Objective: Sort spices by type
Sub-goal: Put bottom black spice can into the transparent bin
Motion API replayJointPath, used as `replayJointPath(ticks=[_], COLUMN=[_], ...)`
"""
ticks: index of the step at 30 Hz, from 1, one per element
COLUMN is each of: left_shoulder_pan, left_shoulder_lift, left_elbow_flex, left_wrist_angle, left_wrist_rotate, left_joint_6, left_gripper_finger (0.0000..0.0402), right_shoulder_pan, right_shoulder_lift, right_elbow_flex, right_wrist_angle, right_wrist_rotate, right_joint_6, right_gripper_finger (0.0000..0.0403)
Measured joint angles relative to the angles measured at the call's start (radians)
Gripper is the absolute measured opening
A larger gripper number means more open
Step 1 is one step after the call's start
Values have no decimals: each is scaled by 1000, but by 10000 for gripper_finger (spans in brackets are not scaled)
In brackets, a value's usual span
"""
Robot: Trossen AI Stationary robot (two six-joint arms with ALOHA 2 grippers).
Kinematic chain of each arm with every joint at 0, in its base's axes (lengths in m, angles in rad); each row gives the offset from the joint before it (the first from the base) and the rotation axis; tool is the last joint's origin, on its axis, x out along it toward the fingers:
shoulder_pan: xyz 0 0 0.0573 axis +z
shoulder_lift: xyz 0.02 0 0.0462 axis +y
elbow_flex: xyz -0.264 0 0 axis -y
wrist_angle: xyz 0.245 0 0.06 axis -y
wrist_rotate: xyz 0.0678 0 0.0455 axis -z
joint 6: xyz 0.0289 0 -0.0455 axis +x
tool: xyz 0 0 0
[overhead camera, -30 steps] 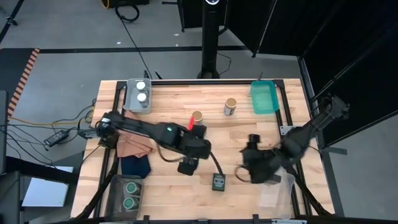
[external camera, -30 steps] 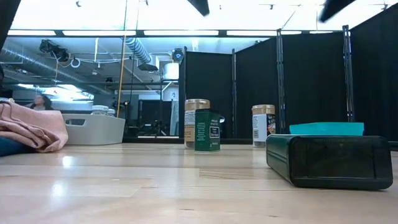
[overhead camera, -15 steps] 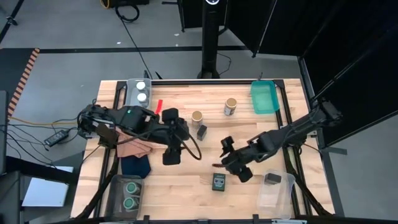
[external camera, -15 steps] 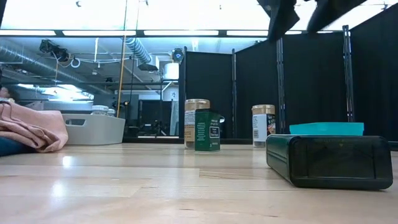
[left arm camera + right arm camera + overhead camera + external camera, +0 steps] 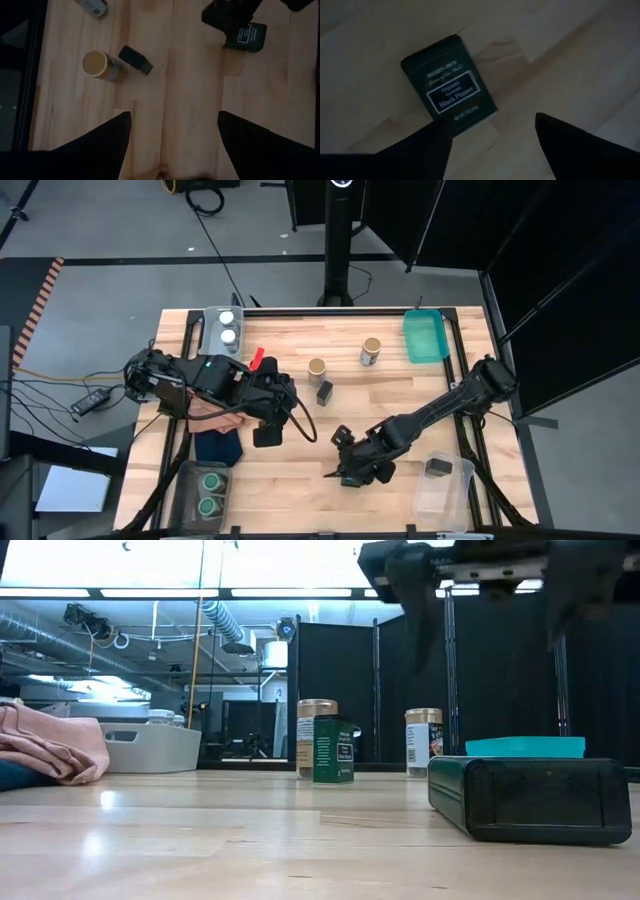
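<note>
Black tin (image 5: 449, 92) flat, label up

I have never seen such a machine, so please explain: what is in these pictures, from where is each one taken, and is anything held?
It is a robot with two dark arms at a wooden table. One picture looks down from above, one looks level across the table top, and two come from cameras on the wrists.

The right hand, open, hangs over a black tin lying flat, labelled black pepper. The left hand, also open, hovers above bare wood. Neither holds anything.

Also there: two tan-lidded jars and an upright tin, two white-lidded jars in a grey tray, two green-lidded jars in another, a third tin in a clear box, a teal tray, and cloths.
</note>
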Motion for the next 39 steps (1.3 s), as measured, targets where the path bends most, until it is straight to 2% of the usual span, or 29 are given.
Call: replayJointPath(ticks=[6, 15, 28, 39], left_shoulder_pan=[-1, -1, -1, -1], left_shoulder_lift=[0, 0, 0, 0], left_elbow_flex=[0, 0, 0, 0], left_wrist_angle=[2, 2, 2, 10], left_wrist_rotate=[0, -4, -18, -19], left_joint_6=[0, 13, 8, 3], left_gripper_finger=[302, 302, 302, 302], right_shoulder_pan=[30, 36, 34, 32], right_shoulder_lift=[37, 37, 37, 37], right_elbow_flex=[5, -3, -69, -105], right_wrist_angle=[-21, 28, 163, 180], right_wrist_rotate=[0, -74, -56, -74], right_joint_6=[-198, -315, -367, -366], right_gripper_finger=[303, 318, 321, 311])
